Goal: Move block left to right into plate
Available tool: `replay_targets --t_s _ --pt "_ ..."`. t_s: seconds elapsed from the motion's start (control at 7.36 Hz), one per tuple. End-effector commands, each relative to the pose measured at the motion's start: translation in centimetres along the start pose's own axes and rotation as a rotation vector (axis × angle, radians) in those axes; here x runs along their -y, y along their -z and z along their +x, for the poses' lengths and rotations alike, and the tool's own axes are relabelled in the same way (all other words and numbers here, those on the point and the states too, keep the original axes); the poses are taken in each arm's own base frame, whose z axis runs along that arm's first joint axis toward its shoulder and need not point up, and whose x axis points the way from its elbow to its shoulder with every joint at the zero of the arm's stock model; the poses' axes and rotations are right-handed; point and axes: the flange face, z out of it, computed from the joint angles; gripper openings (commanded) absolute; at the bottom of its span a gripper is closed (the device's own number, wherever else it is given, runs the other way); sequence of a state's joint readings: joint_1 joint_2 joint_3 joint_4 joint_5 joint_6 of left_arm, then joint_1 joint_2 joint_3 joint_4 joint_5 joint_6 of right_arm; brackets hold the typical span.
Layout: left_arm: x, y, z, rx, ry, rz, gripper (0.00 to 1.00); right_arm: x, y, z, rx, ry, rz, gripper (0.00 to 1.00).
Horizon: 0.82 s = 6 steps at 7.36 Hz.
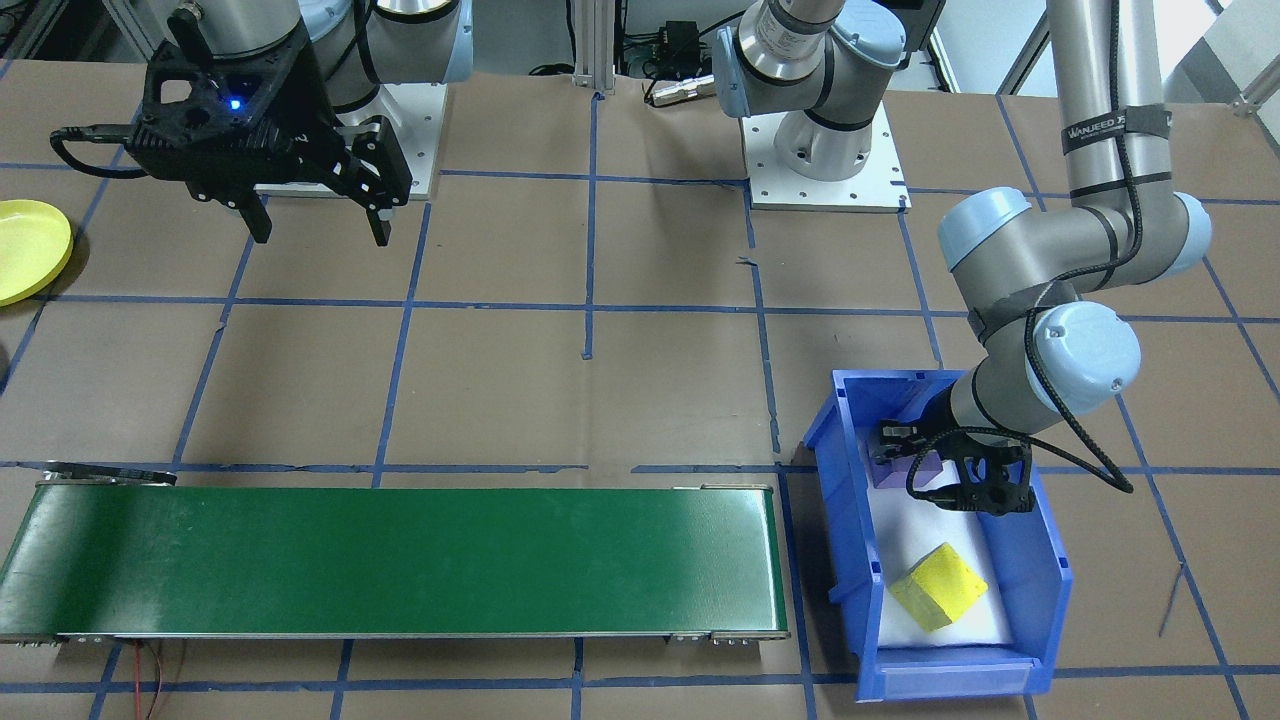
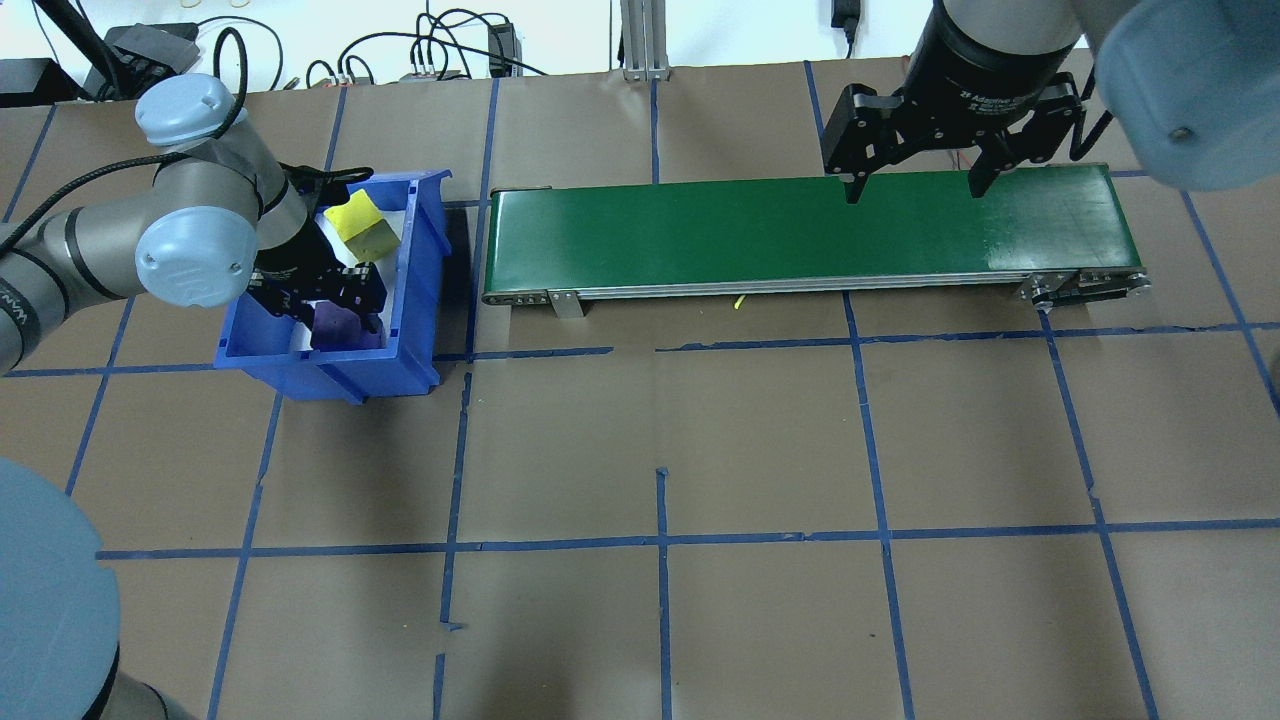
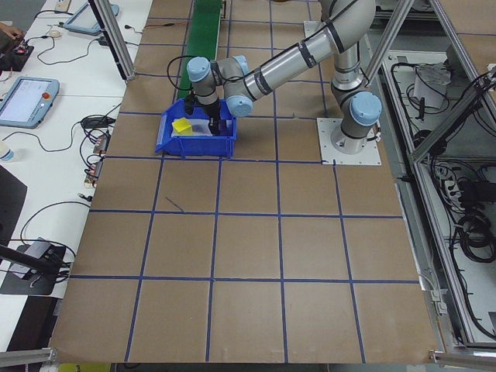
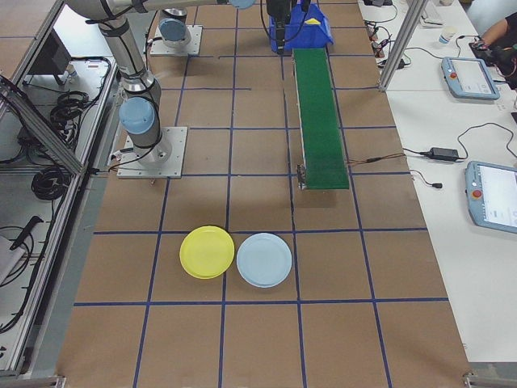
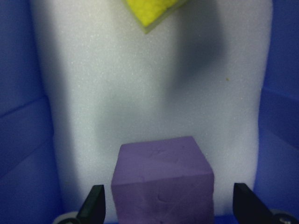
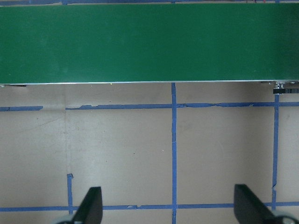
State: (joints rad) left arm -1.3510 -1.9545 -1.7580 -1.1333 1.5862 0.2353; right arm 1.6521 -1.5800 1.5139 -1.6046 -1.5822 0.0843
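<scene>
Left gripper: you see it spread wide, purple block between its fingers.
Right gripper: spread wide, holding nothing.

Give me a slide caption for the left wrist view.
Open left end effector straddling a purple block inside the blue bin.

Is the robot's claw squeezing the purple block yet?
Not yet. The left tool is open: its fingers stand apart on either side of the purple block, with gaps showing.

Purple block sits in bin; yellow plate lies empty.
</scene>
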Motion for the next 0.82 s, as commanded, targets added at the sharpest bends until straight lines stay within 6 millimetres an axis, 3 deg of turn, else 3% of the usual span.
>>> replay_targets --t_s 0.0,0.14,0.41,0.54,0.68 --pt "0.6 2.4 -0.3 0.013 0.005 0.042 0.18 0.0 0.0 0.0 -0.001 0.0 0.0 1.0" --pt "0.5 4.8 0.0 0.006 0.036 0.049 0.18 0.0 0.0 0.0 0.001 0.0 0.0 1.0" --pt "-0.4 13.1 1.4 0.008 0.039 0.071 0.18 0.0 0.1 0.0 0.001 0.0 0.001 1.0" --pt "-0.9 16.0 5.3 -0.016 0.043 0.094 0.18 0.0 0.0 0.0 0.001 0.0 0.0 1.0" --pt "-1.1 18.0 11.5 -0.016 0.021 0.134 0.18 0.0 0.0 0.0 -0.001 0.0 0.0 1.0"
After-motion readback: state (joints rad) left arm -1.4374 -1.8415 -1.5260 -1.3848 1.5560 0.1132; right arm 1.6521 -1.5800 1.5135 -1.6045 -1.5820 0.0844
